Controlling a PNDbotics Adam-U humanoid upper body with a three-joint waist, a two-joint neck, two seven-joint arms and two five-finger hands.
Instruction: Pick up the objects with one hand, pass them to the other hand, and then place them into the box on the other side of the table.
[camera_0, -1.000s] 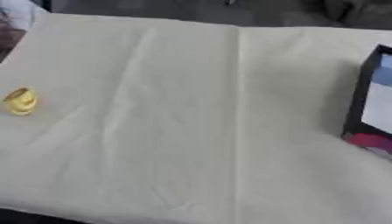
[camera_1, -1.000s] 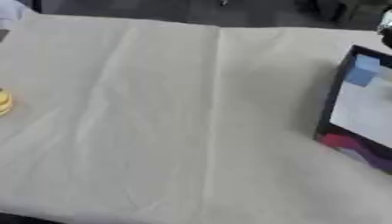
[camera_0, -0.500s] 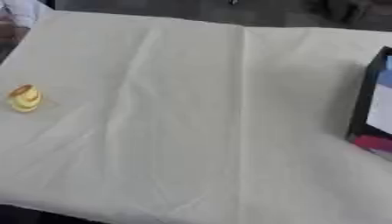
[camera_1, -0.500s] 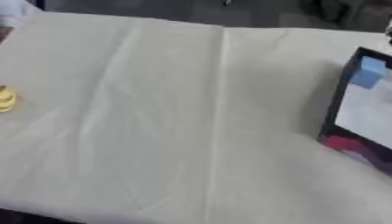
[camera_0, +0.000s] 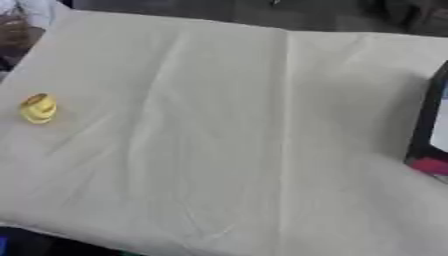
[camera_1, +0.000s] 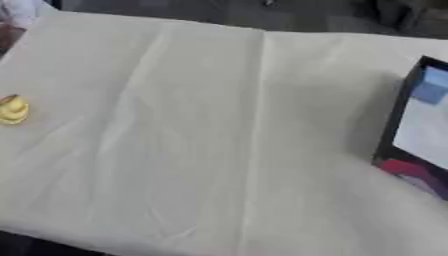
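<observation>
yellow object (camera_0: 38, 108) lies on cloth (camera_0: 227, 140) at table's left edge | box (camera_1: 418, 130) dark-walled, at right edge, well apart | hands: neither shows in either view; state cannot be told

Tabletop (camera_0: 262, 125) covered in plain cream cloth, creased, no pattern. Small object (camera_0: 38, 108) near the left edge, yellow, glossy. Box (camera_1: 418, 135) at the right edge: black walls, pale white-grey inside with a light blue patch, pink-red and purple colours at its near corner. Background beyond the far edge dark grey.
</observation>
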